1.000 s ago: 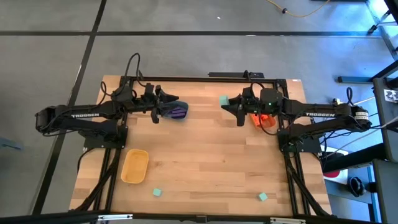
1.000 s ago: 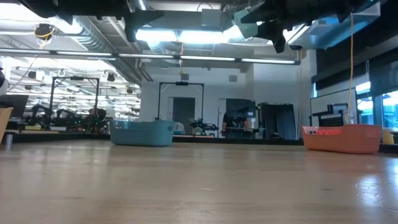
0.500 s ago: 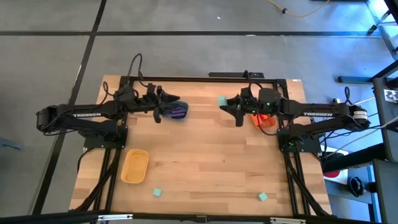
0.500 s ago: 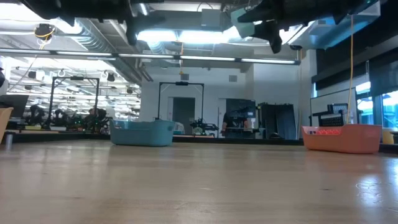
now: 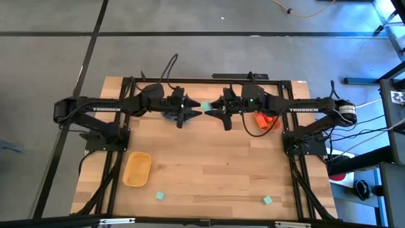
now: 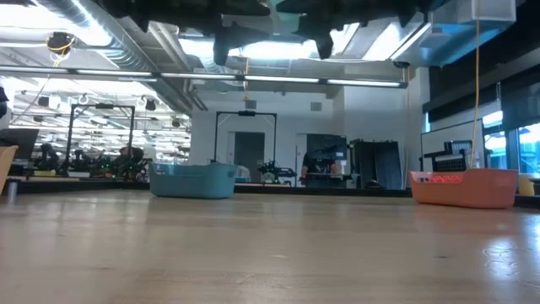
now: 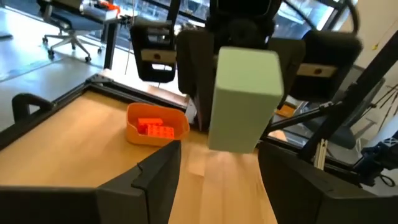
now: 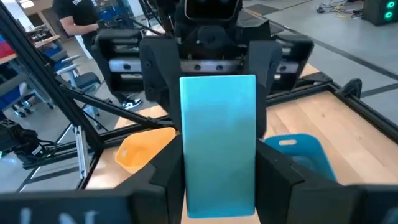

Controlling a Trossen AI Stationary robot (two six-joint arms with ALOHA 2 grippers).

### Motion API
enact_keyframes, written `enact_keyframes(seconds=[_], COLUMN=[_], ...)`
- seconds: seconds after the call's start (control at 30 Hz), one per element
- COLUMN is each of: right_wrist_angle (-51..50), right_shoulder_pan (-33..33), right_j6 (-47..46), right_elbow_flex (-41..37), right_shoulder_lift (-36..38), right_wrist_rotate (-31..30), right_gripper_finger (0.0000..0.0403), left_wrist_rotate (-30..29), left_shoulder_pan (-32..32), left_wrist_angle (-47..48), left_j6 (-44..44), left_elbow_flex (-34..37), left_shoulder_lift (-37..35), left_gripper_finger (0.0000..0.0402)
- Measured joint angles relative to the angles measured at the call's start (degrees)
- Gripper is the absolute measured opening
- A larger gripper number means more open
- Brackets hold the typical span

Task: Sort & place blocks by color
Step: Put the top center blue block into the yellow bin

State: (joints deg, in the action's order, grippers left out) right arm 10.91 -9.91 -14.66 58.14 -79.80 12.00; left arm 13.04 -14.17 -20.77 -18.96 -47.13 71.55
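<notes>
**Mint block between both claws, mid-air, rear centre**

Both arms reach inward and meet over the rear-centre of the surface, claws tip to tip, high above the wood. In the low view they sit up at the ceiling line, well clear of the surface.

Right claw: closed onto the mint block. In the right wrist view its 2 fingers press the block's sides near the bottom end, and the block sticks out fwd toward the other arm.

Left claw: fingers half open, nothing gripped. In the left wrist view the block stands upright w/ the left fingers on either side of its lower end. Can't tell if they touch it.

Other stuff:
- Orange tub just beside the right arm, rear right, w/ red blocks inside.
- Blue tub below the left arm, rear left of centre. It is mostly hidden from above, and its contents can't be seen.
- Yellow tub front left, beside the left arm's base frame, well apart from both claws.
- 2 more mint blocks lie loose on the front of the surface: one near the yellow tub, one front right. They are well apart from each other.
</notes>
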Motion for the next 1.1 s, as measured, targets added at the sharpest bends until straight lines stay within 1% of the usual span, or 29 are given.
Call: enact_keyframes(seconds=[0.23,0.37,0.5,0.73,0.93,1.03,1.1], right_wrist_angle=[-1.1,-1.7,-1.4,-1.1,-0.6,-0.6,-0.6], right_shoulder_pan=[0.1,0.2,1.1,2.4,2.4,2.4,2.4], right_j6=[1.3,1.6,1.8,1.6,1.5,1.6,1.5], right_elbow_flex=[-0.2,-0.2,-0.2,-0.3,-0.3,-0.3,-0.3], right_shoulder_lift=[-0.2,-0.2,-0.2,-1.6,-1.3,-1.3,-1.3], right_wrist_rotate=[0.2,0.3,0.1,0.2,0.3,0.3,0.2], right_gripper_finger=[0.0135,0.0135,0.0135,0.0135,0.0135,0.0135,0.0135], left_wrist_rotate=[0.1,2.4,1.9,2.4,2.3,2.4,2.4], left_shoulder_pan=[0.0,0.0,0.3,1.6,2.4,2.5,2.5], left_wrist_angle=[-0.4,-4.0,-3.8,-12.4,-12.7,-12.5,-12.4], left_j6=[0.0,0.0,-0.5,-1.9,-1.9,-1.9,-1.9], left_elbow_flex=[-1.0,-1.1,-1.0,-1.0,-1.0,-1.0,-1.0], left_shoulder_lift=[0.6,0.5,1.7,6.0,6.7,6.6,6.6], left_gripper_finger=[0.0207,0.0207,0.0207,0.0207,0.0206,0.0198,0.0183])
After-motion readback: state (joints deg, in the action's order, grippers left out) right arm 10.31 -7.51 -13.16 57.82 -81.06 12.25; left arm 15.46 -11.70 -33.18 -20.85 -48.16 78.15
